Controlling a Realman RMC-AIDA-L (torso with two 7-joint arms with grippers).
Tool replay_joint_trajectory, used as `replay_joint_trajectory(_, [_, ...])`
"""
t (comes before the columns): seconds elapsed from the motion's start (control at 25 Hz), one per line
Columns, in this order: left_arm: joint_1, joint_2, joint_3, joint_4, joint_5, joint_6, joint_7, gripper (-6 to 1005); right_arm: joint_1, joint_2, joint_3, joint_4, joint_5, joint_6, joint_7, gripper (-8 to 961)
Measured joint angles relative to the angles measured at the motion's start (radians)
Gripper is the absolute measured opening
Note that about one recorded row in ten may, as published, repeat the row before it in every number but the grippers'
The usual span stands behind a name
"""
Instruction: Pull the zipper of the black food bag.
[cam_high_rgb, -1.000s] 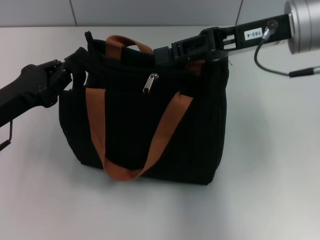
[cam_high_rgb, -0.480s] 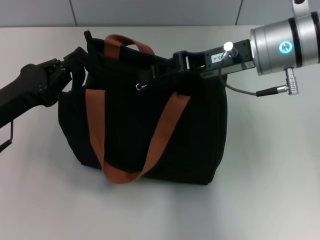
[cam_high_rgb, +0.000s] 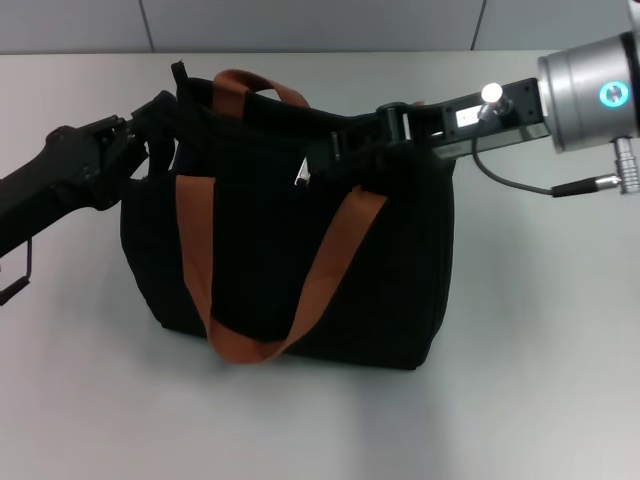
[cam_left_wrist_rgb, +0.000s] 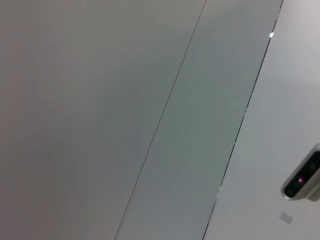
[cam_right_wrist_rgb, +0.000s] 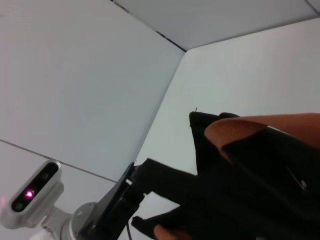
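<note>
The black food bag (cam_high_rgb: 260, 270) stands upright mid-table, with rust-orange handles (cam_high_rgb: 330, 260). My right gripper (cam_high_rgb: 318, 160) reaches in from the right across the bag's top edge and is part open at the zipper (cam_high_rgb: 302, 177). Only a small silver tip of the pull shows below the fingers. My left gripper (cam_high_rgb: 165, 120) is at the bag's upper left corner, closed on the black fabric there. The right wrist view shows the bag's top edge (cam_right_wrist_rgb: 260, 185), an orange handle (cam_right_wrist_rgb: 250, 131) and the left gripper (cam_right_wrist_rgb: 150, 182) at the corner. The left wrist view shows wall panels and a small camera unit.
The bag stands on a pale grey table (cam_high_rgb: 540, 380) with a wall behind it. A cable and plug (cam_high_rgb: 585, 185) hang below the right wrist. A small camera unit (cam_right_wrist_rgb: 34, 188) shows beside the left arm, and another one (cam_left_wrist_rgb: 301, 178) shows in the left wrist view.
The right gripper came down from the bag's back edge onto the hanging pull. It then shifted right along the top with the pull by its fingers. The left arm and bag barely moved.
</note>
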Motion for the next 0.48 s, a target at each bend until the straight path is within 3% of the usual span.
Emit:
replay_joint_trajectory(0.24, [-0.021,-0.001,-0.002,-0.037,-0.007,-0.015,0.027,163,-0.023,0.002,-0.002,-0.096,-0.050,-0.030,0.092,331])
replay_joint_trajectory(0.48, [-0.026,-0.002,0.002,-0.040,-0.023,-0.009,0.027,164,-0.009,0.003,-0.030,-0.100,-0.071,-0.004,0.133,331])
